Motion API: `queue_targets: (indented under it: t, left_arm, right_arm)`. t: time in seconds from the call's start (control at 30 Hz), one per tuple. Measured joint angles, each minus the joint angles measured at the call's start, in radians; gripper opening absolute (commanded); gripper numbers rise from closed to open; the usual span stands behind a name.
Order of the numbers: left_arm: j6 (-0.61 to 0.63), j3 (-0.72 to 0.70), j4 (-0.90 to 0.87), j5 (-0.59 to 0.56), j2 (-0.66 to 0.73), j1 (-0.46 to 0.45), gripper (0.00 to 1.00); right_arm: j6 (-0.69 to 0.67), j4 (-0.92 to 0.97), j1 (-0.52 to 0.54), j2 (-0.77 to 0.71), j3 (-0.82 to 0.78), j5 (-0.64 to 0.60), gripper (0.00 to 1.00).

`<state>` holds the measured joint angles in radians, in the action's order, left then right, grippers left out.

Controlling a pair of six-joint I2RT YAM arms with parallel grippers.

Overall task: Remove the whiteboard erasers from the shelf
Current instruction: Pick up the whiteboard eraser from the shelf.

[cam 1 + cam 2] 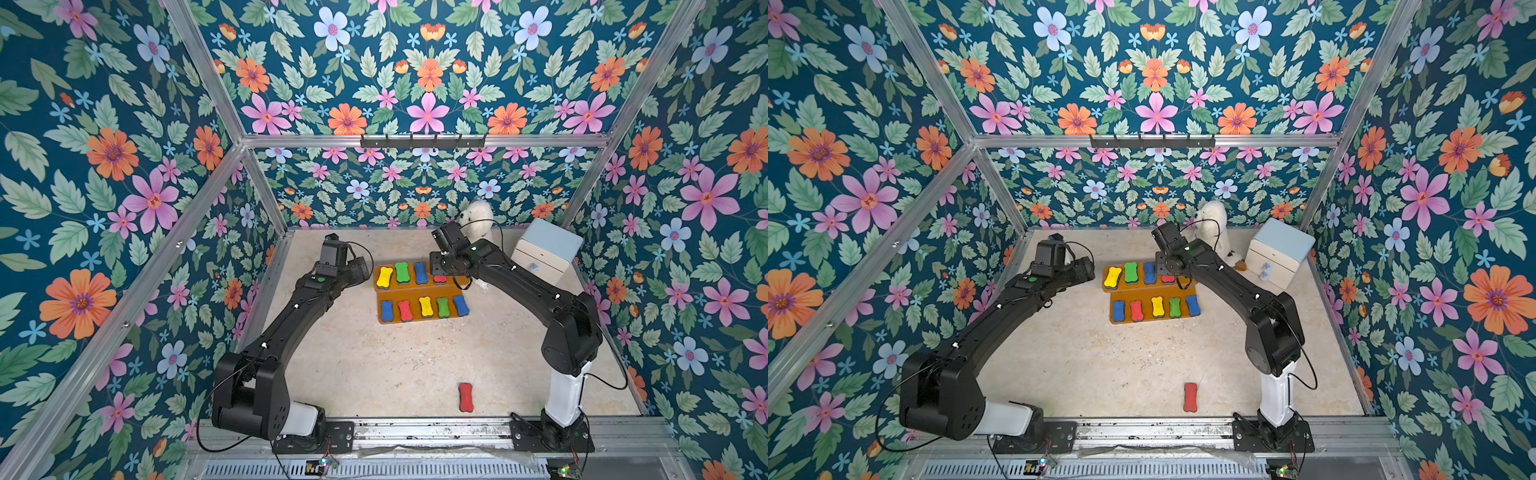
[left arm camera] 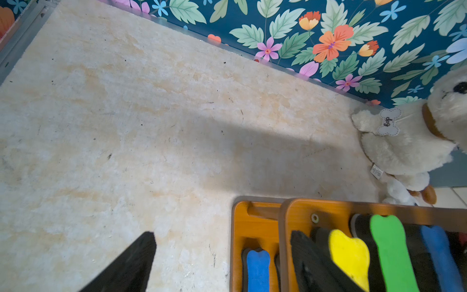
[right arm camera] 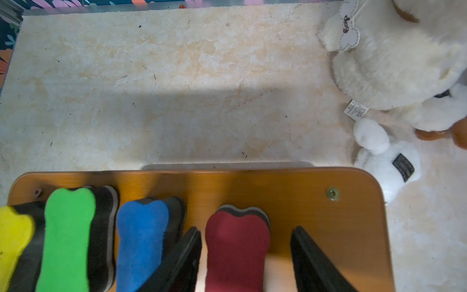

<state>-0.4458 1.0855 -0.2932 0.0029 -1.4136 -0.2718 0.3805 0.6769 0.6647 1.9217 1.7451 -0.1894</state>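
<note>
On the upper tier of the shelf [image 3: 316, 202], my right fingers [image 3: 182, 260] stood released astride the red eraser [image 3: 237, 242], long axis parallel; left fingers [image 2: 131, 263] released, farther.

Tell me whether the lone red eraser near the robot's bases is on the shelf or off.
Off: the red eraser lies on the tabletop, well clear of the shelf.

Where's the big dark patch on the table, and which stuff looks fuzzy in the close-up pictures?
Right wrist view: a soft-edged shadow lies across the table behind the shelf; the fingers, nearest the lens, are blurred. Left wrist view: a similar shadow behind the shelf; the yellow eraser looks soft. Both top views: evenly lit.
</note>
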Motion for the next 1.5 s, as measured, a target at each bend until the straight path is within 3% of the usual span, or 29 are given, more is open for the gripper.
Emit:
queue_targets:
  t: [0.37, 0.63, 0.87, 1.07, 1.23, 1.5]
  left_arm:
    - [0.003, -0.010, -0.010, -0.004, -0.005, 0.000, 0.89]
    - [0.003, -0.013, -0.015, -0.003, -0.008, 0.000, 0.88]
    - [0.001, -0.037, -0.021, -0.001, 0.049, 0.000, 0.88]
    - [-0.003, -0.089, -0.022, 0.024, 0.109, 0.000, 0.89]
    - [-0.005, -0.128, -0.021, 0.051, 0.143, 0.000, 0.89]
    - [-0.020, -0.136, -0.013, 0.104, 0.172, -0.001, 0.89]
  right_arm:
    - [0.008, -0.056, 0.000, -0.021, -0.077, -0.005, 0.51]
    - [0.037, -0.086, 0.001, -0.054, -0.125, -0.006, 0.39]
    - [0.094, -0.064, 0.033, -0.118, -0.175, -0.010, 0.33]
    - [0.196, -0.059, 0.141, -0.245, -0.278, -0.091, 0.31]
    - [0.365, -0.063, 0.319, -0.391, -0.460, -0.179, 0.30]
    - [0.700, -0.076, 0.589, -0.406, -0.718, -0.212, 0.30]
